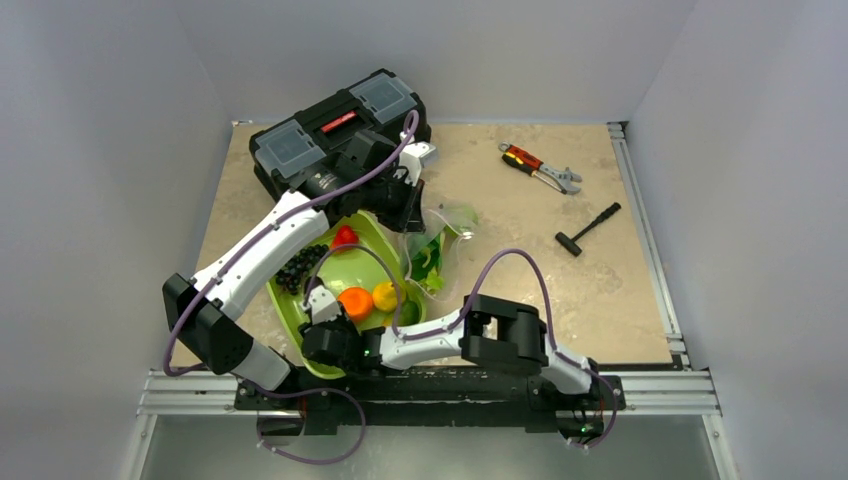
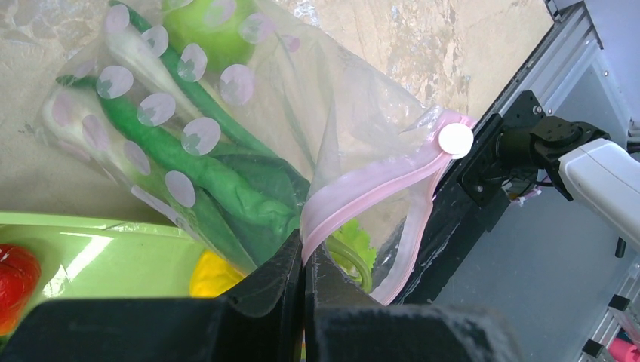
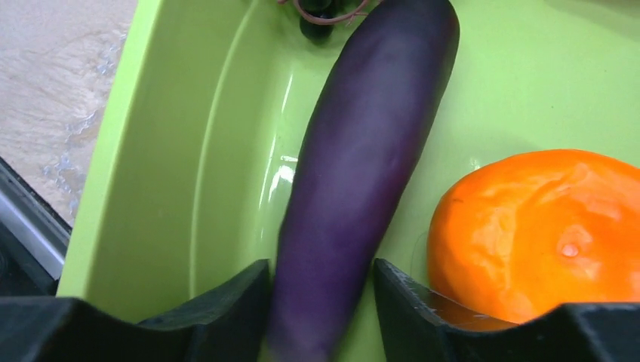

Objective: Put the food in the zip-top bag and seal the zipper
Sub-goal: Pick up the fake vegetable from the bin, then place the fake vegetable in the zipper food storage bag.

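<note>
Black fingers of the right gripper (image 3: 321, 302) stand part open astride the eggplant (image 3: 355, 151), one close against each flank. Whether they clamp it I cannot tell. Long, smooth and dark purple, the eggplant lies lengthwise away from the fingertips on the floor of the lime-green tray (image 3: 189, 151), whose wall rises left of the fingers. Just right of them sits the orange (image 3: 528, 234), hard by the nearer finger.

The right arm (image 1: 480, 335) lies low along the near table edge, elbow folded, and reaches leftward into the tray.

Further right, the left gripper (image 2: 304, 260) is closed tight on the pink zipper (image 2: 370, 188) of the clear bag (image 2: 355, 113). The strip's two sides part just beyond the fingertips. Green beans (image 2: 189, 166) and a green apple (image 2: 200, 34) lie inside, up and left of the fingers.

The left arm (image 1: 265, 245) stretches diagonally over the tray, its wrist before the black toolbox (image 1: 340, 130). Tan tabletop (image 1: 610, 300) shows between the bag and a wrench (image 1: 545, 170) and hammer (image 1: 590, 228), both well apart from either gripper.
</note>
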Available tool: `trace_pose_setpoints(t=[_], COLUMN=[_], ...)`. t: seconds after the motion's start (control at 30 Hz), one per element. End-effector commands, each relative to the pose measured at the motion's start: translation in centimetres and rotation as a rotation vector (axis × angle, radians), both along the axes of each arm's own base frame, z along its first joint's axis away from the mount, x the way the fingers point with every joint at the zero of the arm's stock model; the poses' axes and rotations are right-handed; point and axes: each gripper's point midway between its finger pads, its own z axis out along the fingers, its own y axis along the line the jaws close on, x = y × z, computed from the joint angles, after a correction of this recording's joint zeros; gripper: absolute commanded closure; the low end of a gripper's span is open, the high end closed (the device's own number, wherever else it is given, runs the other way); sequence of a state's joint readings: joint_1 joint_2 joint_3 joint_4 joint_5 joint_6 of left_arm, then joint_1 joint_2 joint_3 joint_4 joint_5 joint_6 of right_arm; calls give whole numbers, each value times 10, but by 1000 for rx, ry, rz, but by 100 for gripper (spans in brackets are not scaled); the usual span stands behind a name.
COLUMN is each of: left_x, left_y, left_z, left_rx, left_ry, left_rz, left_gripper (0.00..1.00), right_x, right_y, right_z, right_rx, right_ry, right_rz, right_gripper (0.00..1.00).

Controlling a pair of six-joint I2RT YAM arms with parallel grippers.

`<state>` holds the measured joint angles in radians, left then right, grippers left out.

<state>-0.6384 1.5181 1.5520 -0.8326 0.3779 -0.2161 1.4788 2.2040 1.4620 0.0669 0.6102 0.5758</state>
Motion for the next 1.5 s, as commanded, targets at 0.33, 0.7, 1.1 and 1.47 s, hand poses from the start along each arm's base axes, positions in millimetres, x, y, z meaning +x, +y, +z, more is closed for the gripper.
trace_pose_setpoints(t=[0.33, 0.7, 1.1, 1.47], left_x=[7, 11, 16, 1], left_y=[-4, -5, 2, -2], left_z=[24, 19, 10, 8], left_rx=[-48, -43, 25, -57], left_ry=[-78, -72, -76, -86], left_rz=[17, 31, 89, 44], left_gripper=[100, 100, 100, 100], right_x=[-6, -62, -42, -17], right_y=[-32, -89, -232, -304], right_z=[96, 159, 210, 221], right_rx=[80, 78, -40, -22], right_ry=[-34, 81, 17, 105], right_rz=[114, 410, 229, -152], right_gripper=[100, 100, 100, 100])
